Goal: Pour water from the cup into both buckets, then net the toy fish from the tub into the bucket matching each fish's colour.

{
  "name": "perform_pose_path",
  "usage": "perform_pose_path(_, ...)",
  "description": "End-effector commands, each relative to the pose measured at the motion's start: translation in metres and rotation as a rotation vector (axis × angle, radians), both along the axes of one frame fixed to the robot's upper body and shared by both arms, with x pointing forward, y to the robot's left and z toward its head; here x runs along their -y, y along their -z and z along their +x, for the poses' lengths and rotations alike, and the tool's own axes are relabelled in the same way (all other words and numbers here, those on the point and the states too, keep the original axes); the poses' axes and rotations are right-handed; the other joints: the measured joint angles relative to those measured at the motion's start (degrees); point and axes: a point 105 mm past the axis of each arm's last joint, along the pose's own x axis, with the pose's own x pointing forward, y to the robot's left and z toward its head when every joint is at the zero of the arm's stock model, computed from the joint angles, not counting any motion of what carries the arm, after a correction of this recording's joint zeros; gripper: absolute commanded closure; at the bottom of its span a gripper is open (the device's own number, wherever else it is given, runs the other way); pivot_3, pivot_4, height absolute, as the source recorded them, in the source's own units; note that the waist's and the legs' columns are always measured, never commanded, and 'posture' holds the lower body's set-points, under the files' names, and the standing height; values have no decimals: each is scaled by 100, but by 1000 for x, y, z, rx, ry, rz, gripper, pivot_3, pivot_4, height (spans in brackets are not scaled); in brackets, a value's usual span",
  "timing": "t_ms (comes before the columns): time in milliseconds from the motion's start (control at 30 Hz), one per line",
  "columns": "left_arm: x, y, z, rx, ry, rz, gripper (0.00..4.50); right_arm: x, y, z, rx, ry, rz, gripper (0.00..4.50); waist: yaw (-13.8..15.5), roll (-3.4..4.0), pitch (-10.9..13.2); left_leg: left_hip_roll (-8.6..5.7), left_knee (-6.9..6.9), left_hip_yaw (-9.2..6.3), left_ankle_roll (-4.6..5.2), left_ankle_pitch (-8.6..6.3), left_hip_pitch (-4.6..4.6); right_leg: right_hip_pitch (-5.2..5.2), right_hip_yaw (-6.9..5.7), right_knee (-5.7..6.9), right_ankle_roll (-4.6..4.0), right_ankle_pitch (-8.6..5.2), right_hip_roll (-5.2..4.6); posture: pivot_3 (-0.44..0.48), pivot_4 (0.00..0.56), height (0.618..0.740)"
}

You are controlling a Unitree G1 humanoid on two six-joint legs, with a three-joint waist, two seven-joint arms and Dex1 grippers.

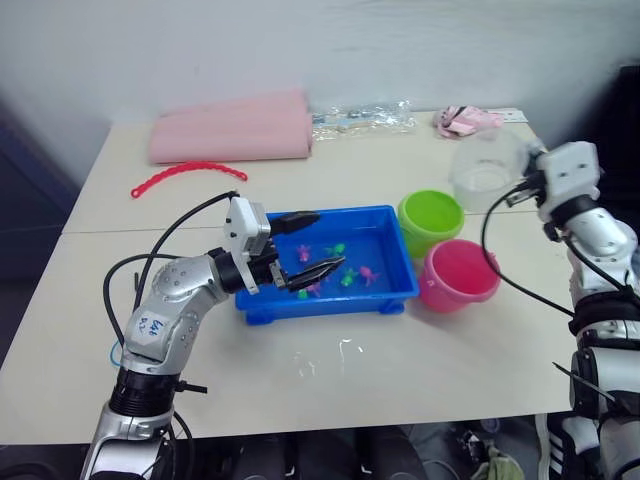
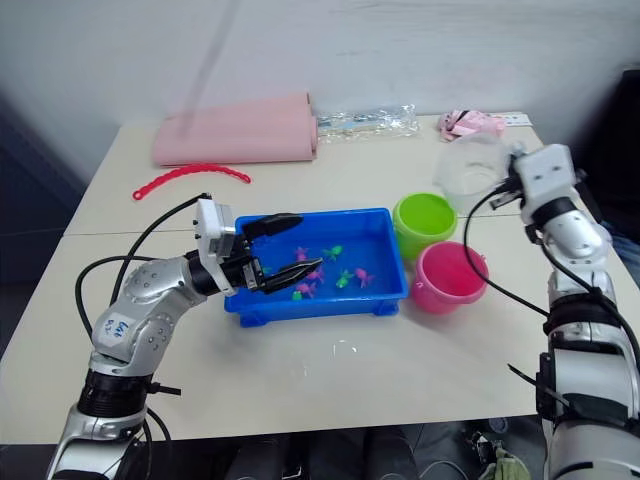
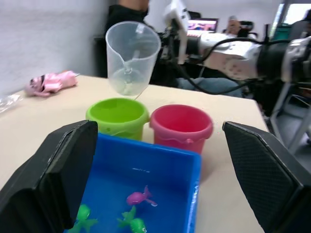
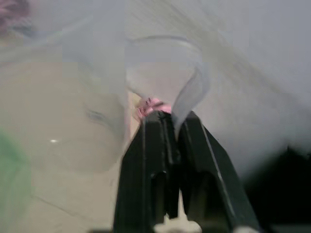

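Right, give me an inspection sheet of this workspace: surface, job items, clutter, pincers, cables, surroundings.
Surface: beige table, a few wet spots in front of the tub.
Job items: blue tub holds green and pink toy fish; green bucket and pink bucket stand side by side next to it; clear cup is held in the air beyond the green bucket.
Clutter: pink folded cloth, red beaded strip, clear plastic bag, small pink item at the far edge.
Pincers: left pincer open over the tub; right pincer shut on the cup's handle.
Cables: black cables loop along both arms.
Surroundings: pale wall behind the table; a monitor shows in the left wrist view.
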Motion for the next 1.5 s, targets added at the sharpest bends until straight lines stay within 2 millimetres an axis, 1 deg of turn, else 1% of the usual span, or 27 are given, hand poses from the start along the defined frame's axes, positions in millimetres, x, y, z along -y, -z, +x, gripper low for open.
perform_pose_path(33,8,-14,-23,69,141,37,0,39,2,-23,-12,87,237,4408,50,0,0,-1,2,-2,1,-1,-4,0,-3,-1,0,0,-1,0,150,740)
perform_pose_path(100,9,-16,-31,84,186,54,0,57,19,-37,-34,173,321,4408,66,0,0,-2,4,-4,3,-2,-6,0,-6,-4,0,0,-2,0,150,740)
perform_pose_path(167,11,-16,-34,96,200,65,0,80,43,-50,-51,293,414,4408,69,0,0,-4,6,-2,3,-1,-8,-2,-5,-4,2,1,-3,0,150,740)
perform_pose_path(233,12,-16,-35,97,201,67,0,87,54,-56,-65,343,446,4408,64,0,0,-7,8,-2,3,0,-7,-3,-4,-16,2,1,-4,0,150,740)
perform_pose_path(333,13,-13,-32,89,184,64,0,96,77,-62,-87,423,455,4408,15,0,0,-7,7,10,3,2,4,-3,9,-14,5,3,0,0,150,740)
perform_pose_path(367,14,-11,-32,87,181,69,0,96,86,-62,-111,439,447,4408,8,0,0,-8,3,13,2,3,11,-2,14,-11,5,3,1,0,150,740)
perform_pose_path(467,13,-8,-33,78,170,72,0,91,103,-60,-175,449,395,4408,-44,0,0,-8,-3,17,1,3,15,-1,18,-12,5,3,3,0,150,740)
perform_pose_path(533,13,-7,-33,70,156,64,0,93,105,-61,-163,481,419,4408,-78,0,0,-8,-7,19,0,4,17,-2,20,-14,5,3,2,0,150,740)
perform_pose_path(667,12,-1,-30,62,118,64,0,86,117,-61,-179,467,437,4408,-75,1,0,-7,-8,20,0,4,18,-2,22,-15,5,3,2,0,150,740)
perform_pose_path(733,11,1,-30,67,113,74,0,84,120,-62,-173,460,435,4408,-75,0,0,-7,-7,20,0,4,18,-2,23,-14,5,3,2,0,150,740)
perform_pose_path(800,10,0,-29,66,109,67,0,87,123,-66,-192,492,391,4408,-52,0,0,-8,-6,19,0,4,17,-1,22,-14,5,3,2,0,150,740)
perform_pose_path(867,7,-2,-29,64,100,68,0,88,129,-71,-193,495,429,4408,-49,0,0,-12,-6,18,1,4,16,-1,24,-15,6,3,-2,0,150,740)
perform_pose_path(967,2,0,-30,51,97,73,0,84,133,-73,-206,462,418,3411,-62,0,0,-11,-7,17,2,4,17,1,24,-17,6,3,-2,0,150,740)
perform_pose_path(1033,-1,3,-32,38,96,78,0,86,134,-80,-203,471,413,2488,-69,1,-1,-10,-9,17,1,4,18,0,24,-17,6,3,0,0,150,740)
perform_pose_path(1067,-1,2,-33,31,95,75,0,88,135,-85,-199,477,415,2099,-69,1,0,-9,-11,18,1,4,19,0,24,-17,6,3,0,0,150,740)
perform_pose_path(1100,-2,1,-33,25,94,68,0,91,135,-91,-200,484,415,1550,-67,1,0,-9,-13,18,1,4,19,-1,25,-18,6,3,-1,0,150,740)
perform_pose_path(1200,-6,1,-33,7,75,53,0,92,138,-111,-208,470,414,173,-40,1,0,-9,-10,13,1,3,16,0,28,-19,6,3,-3,0,150,740)
perform_pose_path(1233,-8,2,-34,3,71,56,0,92,138,-118,-209,468,419,78,-34,1,-1,-10,-10,12,2,3,15,0,34,-20,6,3,-4,0,150,740)
perform_pose_path(1300,-14,5,-33,-10,54,63,0,90,143,-135,-258,456,423,78,-39,3,-2,-9,-12,11,2,2,17,4,49,-23,6,3,-4,0,150,740)
perform_pose_path(1367,-23,0,-27,14,-6,27,0,86,140,-152,-288,434,403,78,-40,3,-2,-8,-19,11,0,1,21,3,69,-25,6,3,-3,0,150,740)
perform_pose_path(1400,-29,-3,-23,16,-42,-1,0,84,134,-160,-282,417,381,78,-38,3,-2,-7,-20,10,-1,1,19,2,70,-24,6,3,-3,0,150,740)
perform_pose_path(1500,-48,0,-15,-7,-138,-20,0,73,98,-178,-190,306,356,78,-46,12,-4,-9,-22,12,1,-7,21,1,77,-24,6,3,-6,0,150,740)
